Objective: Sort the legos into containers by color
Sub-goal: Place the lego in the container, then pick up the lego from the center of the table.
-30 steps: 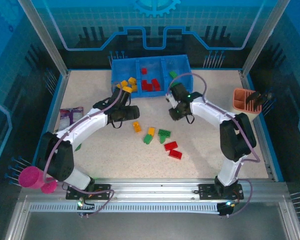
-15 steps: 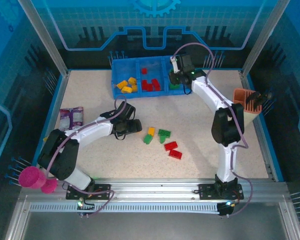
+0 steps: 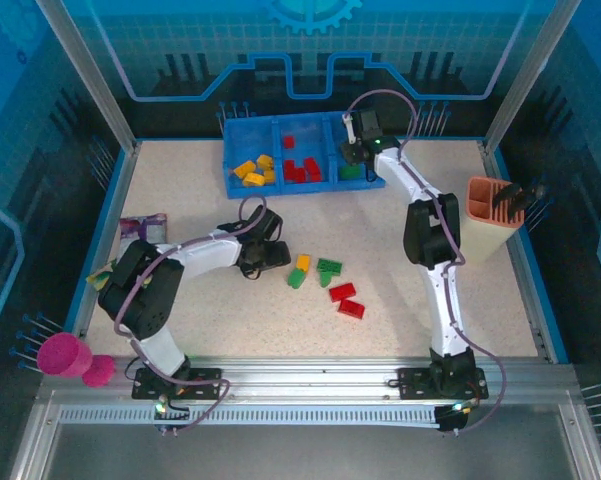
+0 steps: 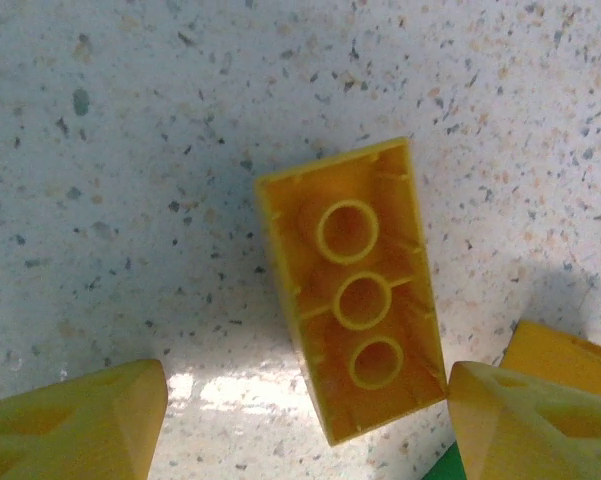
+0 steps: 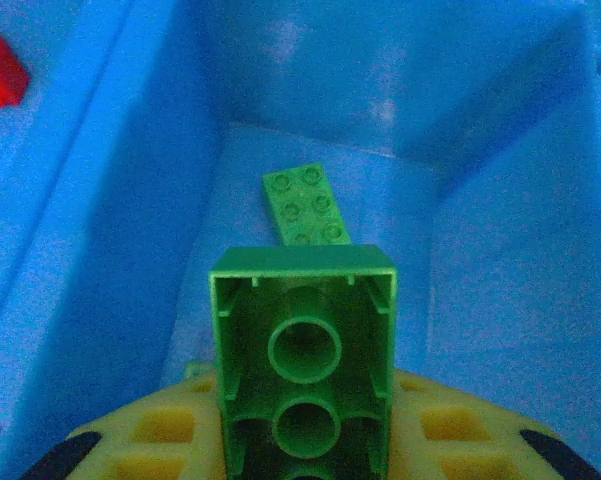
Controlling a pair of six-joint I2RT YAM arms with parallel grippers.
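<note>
— Entry one, left arm?
— Folded low over the surface, elbow out left; left gripper (image 4: 308, 415) pointing straight down, jaws apart.
— Entry two, right arm?
— Stretched far forward, forearm raised; right gripper (image 3: 353, 153) angled down, jaws clamped on a green brick (image 5: 302, 330).

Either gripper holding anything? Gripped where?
Right gripper holds a green brick by the end away from the wrist camera, pads on its two long sides, over the blue tray. Left gripper is open, straddling a yellow brick on the table; nothing held.

Smooth, glossy plastic legos (image 4: 350, 300), a speckled matt table (image 4: 130, 120), a smooth blue plastic tray (image 5: 80, 200).
</note>
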